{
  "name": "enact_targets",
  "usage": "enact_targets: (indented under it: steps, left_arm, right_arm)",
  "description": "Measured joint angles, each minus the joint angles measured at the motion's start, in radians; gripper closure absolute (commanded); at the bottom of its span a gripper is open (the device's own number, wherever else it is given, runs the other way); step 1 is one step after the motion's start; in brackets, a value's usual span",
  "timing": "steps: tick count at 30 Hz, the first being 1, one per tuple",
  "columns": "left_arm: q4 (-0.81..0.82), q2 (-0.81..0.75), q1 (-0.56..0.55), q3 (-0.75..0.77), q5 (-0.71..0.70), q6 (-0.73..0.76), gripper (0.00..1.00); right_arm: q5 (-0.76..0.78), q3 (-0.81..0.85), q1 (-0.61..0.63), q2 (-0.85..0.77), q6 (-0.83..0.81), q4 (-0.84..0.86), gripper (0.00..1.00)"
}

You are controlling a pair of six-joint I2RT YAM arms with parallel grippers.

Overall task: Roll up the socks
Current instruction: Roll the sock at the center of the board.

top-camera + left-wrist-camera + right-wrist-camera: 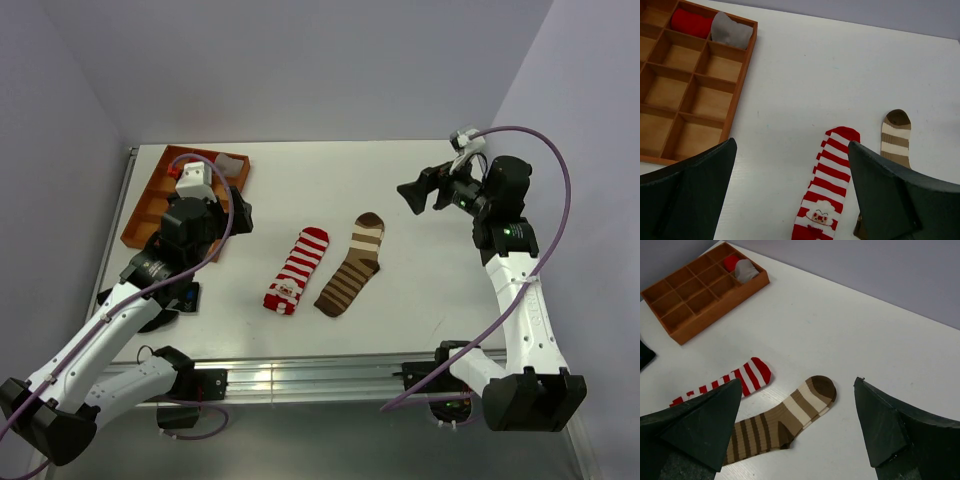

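- Left claw (791, 145) and right claw (799, 381) both gape wide, holding nothing
- Red-and-white sock (297, 270) lies just beside brown-and-tan sock (352, 264); a sloppy pinch could snag both

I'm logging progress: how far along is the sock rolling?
Nothing is done on this pair: the red-and-white sock and the brown-and-tan sock lie flat, side by side, unrolled. Nothing is in hand: the left gripper and right gripper hang open and empty. Left to do: roll both. A red bundle and a grey bundle sit in the tray.
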Motion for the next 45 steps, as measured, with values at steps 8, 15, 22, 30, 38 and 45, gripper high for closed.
enact_targets:
  steps: [8,15,22,30,38,45]
  left_arm:
    - [0.000,0.000,0.000,0.000,0.003,0.000,0.01]
    - [-0.008,0.016,0.000,0.005,0.016,-0.016,0.01]
    - [-0.086,0.026,0.000,0.092,-0.037,-0.108,0.05]
    - [-0.183,0.005,0.017,0.280,-0.182,-0.184,0.11]
    - [-0.204,0.014,0.029,0.440,-0.203,-0.187,0.10]
    - [-0.233,0.047,0.032,0.456,-0.189,-0.184,0.10]
  right_arm:
    - [0.064,0.009,0.000,0.039,-0.010,-0.018,0.00]
    - [0.253,0.066,0.251,0.161,-0.077,-0.076,0.05]
    - [0.372,0.057,0.620,0.298,-0.113,-0.128,0.19]
    - [0.423,-0.026,0.902,0.441,-0.136,-0.142,0.30]
    - [0.504,-0.014,1.109,0.623,-0.153,-0.140,0.33]
    - [0.554,0.029,1.190,0.734,-0.161,-0.130,0.36]
